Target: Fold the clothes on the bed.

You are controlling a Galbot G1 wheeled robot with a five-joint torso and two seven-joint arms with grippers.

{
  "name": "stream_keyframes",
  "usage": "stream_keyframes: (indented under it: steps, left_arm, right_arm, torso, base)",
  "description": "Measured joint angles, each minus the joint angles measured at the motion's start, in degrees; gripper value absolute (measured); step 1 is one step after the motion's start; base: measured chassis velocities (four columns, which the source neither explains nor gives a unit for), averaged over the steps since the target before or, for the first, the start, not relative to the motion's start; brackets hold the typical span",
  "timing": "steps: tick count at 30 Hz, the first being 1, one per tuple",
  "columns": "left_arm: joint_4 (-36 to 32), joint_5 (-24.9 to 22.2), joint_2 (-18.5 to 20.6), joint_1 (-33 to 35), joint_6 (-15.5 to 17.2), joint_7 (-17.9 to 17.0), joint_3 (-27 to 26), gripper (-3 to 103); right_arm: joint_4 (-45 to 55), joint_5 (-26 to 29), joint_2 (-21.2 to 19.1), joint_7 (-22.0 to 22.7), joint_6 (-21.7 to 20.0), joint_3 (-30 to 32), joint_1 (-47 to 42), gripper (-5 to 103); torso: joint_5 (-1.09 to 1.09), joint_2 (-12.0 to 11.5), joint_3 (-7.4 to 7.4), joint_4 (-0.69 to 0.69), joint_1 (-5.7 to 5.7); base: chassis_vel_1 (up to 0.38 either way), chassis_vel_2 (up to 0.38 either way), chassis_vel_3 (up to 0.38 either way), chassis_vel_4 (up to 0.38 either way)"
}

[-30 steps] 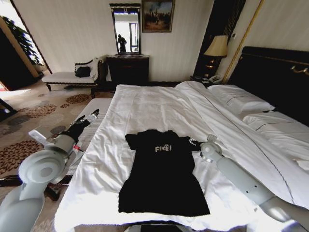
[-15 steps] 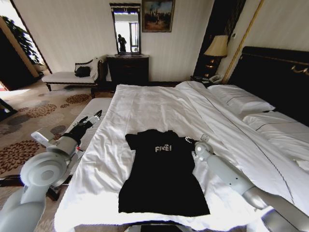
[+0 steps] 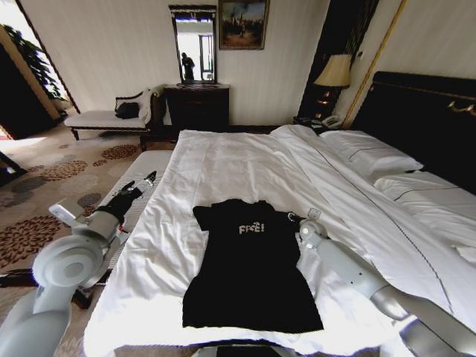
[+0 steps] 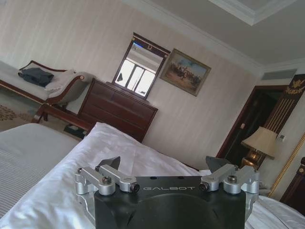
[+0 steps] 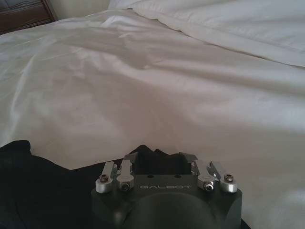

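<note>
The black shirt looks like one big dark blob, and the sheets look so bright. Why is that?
In the head view, light falls strongly on the bed, so its white sheets glare, while the T-shirt stays too dark for folds to show apart from its white lettering. In the right wrist view, the right gripper is closing on the dark sleeve in shade, and the sheet behind looks soft and dim.

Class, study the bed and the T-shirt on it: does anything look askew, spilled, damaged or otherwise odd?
Nothing stands out. The black T-shirt lies flat and unfolded on the bed. The right gripper has fabric of the shirt's sleeve between its fingers, while the left gripper hangs open beside the bed.
</note>
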Motion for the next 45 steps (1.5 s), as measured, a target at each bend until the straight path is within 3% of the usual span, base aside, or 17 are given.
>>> stream_keyframes:
  steps: [4,6,9,10,13,37,42,43,45]
  left_arm:
    - [0.04,0.06,0.02,0.08,-0.07,0.02,-0.15,100]
    - [0.04,0.06,0.02,0.1,-0.08,0.02,-0.17,100]
    - [0.04,0.07,0.03,0.12,-0.14,0.03,-0.25,100]
    - [0.04,0.07,0.03,0.12,-0.14,0.03,-0.25,100]
    - [0.05,0.08,0.04,0.31,-0.17,0.05,-0.44,100]
    - [0.23,0.09,-0.89,0.66,-0.54,0.25,-0.42,100]
    - [0.14,0.17,-1.29,1.27,-0.68,0.28,-0.45,100]
    - [0.11,0.19,-1.38,1.53,-0.73,0.32,-0.55,100]
    - [0.1,0.19,-1.43,1.7,-0.78,0.34,-0.66,100]
  right_arm:
    - [0.65,-0.09,-0.31,-0.84,1.14,-0.02,-0.12,31]
    - [0.86,-0.1,-0.42,-1.12,1.45,-0.03,-0.18,31]
    - [1.62,-0.12,-0.91,-2.13,2.52,0.03,-0.4,15]
    - [1.62,-0.12,-0.91,-2.13,2.52,0.03,-0.4,15]
    - [2.61,-0.12,-1.62,-2.98,3.55,0.47,-0.7,2]
    - [-0.61,-4.19,-4.87,-4.85,8.82,4.05,-2.14,1]
    - [0.61,-7.31,-5.14,-3.59,9.3,4.31,-2.52,1]
    - [1.52,-7.82,-5.46,-3.16,9.55,4.77,-2.96,6]
    - [2.27,-7.81,-5.76,-2.68,9.57,5.14,-3.27,6]
  torso:
    - [0.0,0.0,0.0,0.0,0.0]
    - [0.01,0.0,0.0,0.0,0.0]
    - [0.0,0.0,0.0,0.0,0.0]
    - [0.0,0.0,0.0,0.0,0.0]
    - [0.01,0.0,0.0,0.0,0.0]
    - [0.01,0.0,0.0,0.0,0.0]
    - [0.0,0.0,0.0,0.01,0.0]
    - [0.01,0.0,0.0,0.01,0.0]
    - [0.0,0.0,0.0,0.0,0.0]
  base:
    - [0.0,0.0,0.0,0.0]
    - [0.0,0.0,0.0,0.0]
    - [0.0,0.0,0.0,0.0]
    - [0.0,0.0,0.0,0.0]
    - [0.0,0.0,0.0,0.0]
    - [0.0,0.0,0.0,0.0]
    - [0.0,0.0,0.0,0.0]
    - [0.0,0.0,0.0,0.0]
    - [0.0,0.0,0.0,0.0]
